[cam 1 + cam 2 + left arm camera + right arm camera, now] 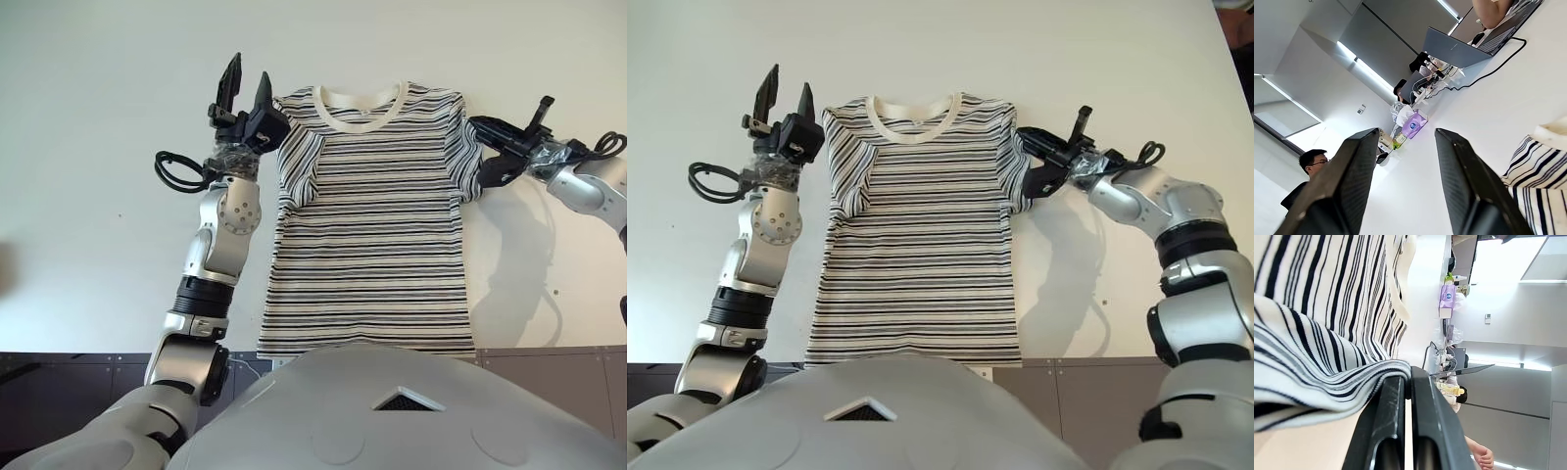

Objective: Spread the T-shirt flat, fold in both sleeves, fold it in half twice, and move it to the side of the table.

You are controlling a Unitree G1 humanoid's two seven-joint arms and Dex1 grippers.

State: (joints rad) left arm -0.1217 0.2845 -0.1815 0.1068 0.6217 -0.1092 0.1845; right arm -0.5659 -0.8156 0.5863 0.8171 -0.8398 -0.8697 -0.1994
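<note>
Presently: black-and-white striped T-shirt (372, 235), likely light and limp, best held at hems; right gripper (1406, 379) clamps its sleeve hem, left gripper (250, 69) gapes empty.

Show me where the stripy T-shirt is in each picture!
Left eye view: T-shirt in the middle, spread flat.
Right eye view: T-shirt in the middle too.
Left wrist view: T-shirt in the picture's lower right corner.
Right wrist view: T-shirt across the picture's upper left, right gripper pinching it.
Shared landmark: the white table.
</note>
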